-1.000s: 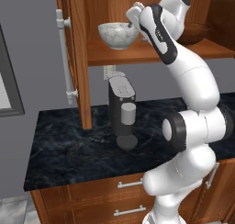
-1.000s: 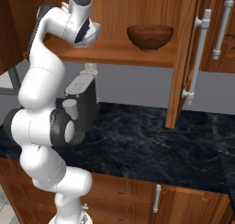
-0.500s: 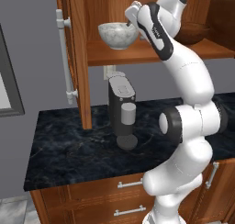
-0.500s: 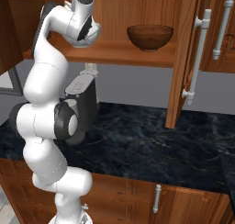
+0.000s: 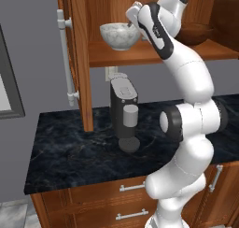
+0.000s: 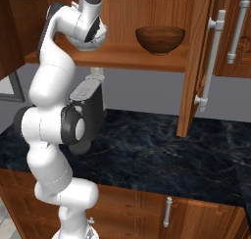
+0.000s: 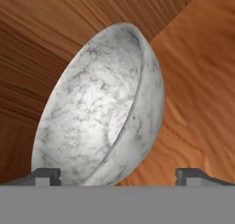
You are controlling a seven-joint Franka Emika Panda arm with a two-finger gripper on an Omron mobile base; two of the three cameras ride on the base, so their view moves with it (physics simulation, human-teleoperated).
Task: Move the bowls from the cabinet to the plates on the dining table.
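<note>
Straddling the marbled bowl's (image 7: pixel 98 113) rim, gripper (image 7: pixel 118 175) spread.

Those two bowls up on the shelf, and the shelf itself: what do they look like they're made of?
The marbled bowl looks like polished stone, probably marble: white with grey veining and a soft sheen. The brown bowl seems to be glossy glazed ceramic or lacquered wood; its even reddish-brown shine leaves that open. The shelf looks like varnished wood, with visible grain. Everything is rendered, so these are only appearances.

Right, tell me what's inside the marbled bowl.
The marbled bowl looks empty on the inner wall that the hand view shows; its lowest part is hidden near the gripper.
</note>
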